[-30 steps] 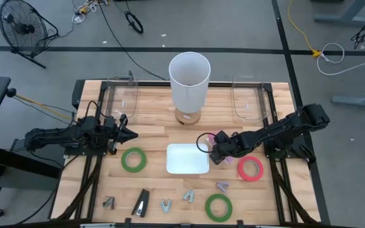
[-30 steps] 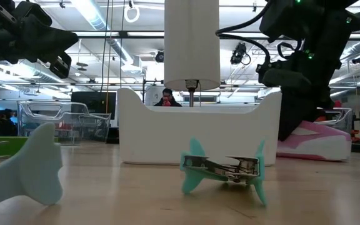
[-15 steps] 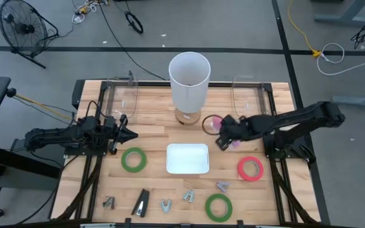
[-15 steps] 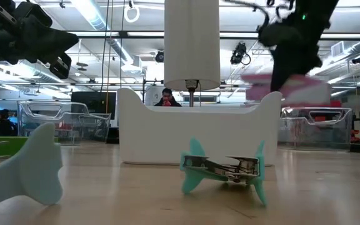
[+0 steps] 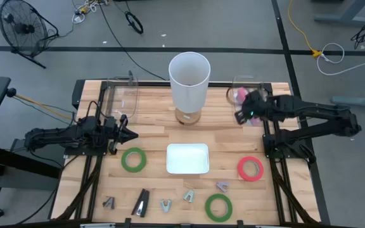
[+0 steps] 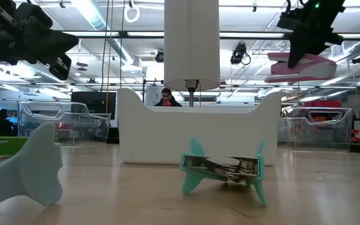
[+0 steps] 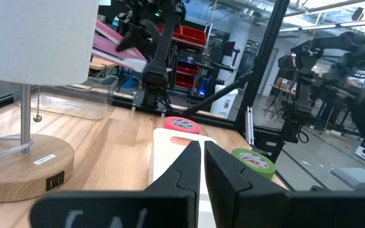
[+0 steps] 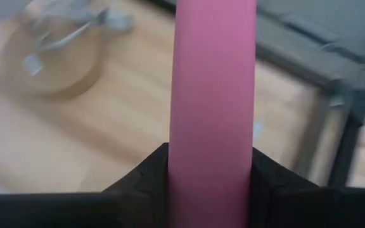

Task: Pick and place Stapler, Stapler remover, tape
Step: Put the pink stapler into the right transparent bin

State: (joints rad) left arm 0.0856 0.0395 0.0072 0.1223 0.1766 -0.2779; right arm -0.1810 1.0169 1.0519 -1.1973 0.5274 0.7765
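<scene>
My right gripper [image 5: 247,109] is shut on a pink stapler [image 5: 238,95], high over the clear bin [image 5: 248,81] at the table's far right. The stapler also shows in the low view [image 6: 302,65] and in the right wrist view [image 8: 213,76]. My left gripper [image 5: 132,134] waits shut and empty at the table's left, above the wood. A black stapler [image 5: 142,202], several staple removers [image 5: 165,205] and tape rolls, green [image 5: 133,159] and red [image 5: 250,168], lie flat on the table. My right gripper pinches the pink stapler's two long sides [image 8: 182,136] between its two fingers. The fingers [image 8: 149,171] lie across the stapler and come at it from above. The stapler hangs about level below the gripper [image 6: 306,34], lifted clear of the table and the bin.
A white tray [image 5: 170,166] sits at the table's middle. A white lamp [image 5: 189,79] on a wooden base stands behind it. A second clear bin [image 5: 120,95] stands at the far left. A second green tape roll [image 5: 218,206] lies near the front edge.
My right gripper has risen from beside the white tray and swung toward the table's far right corner, carrying the pink stapler. The stapler has gone from low near the table to high over the right clear bin. It stays about level.
</scene>
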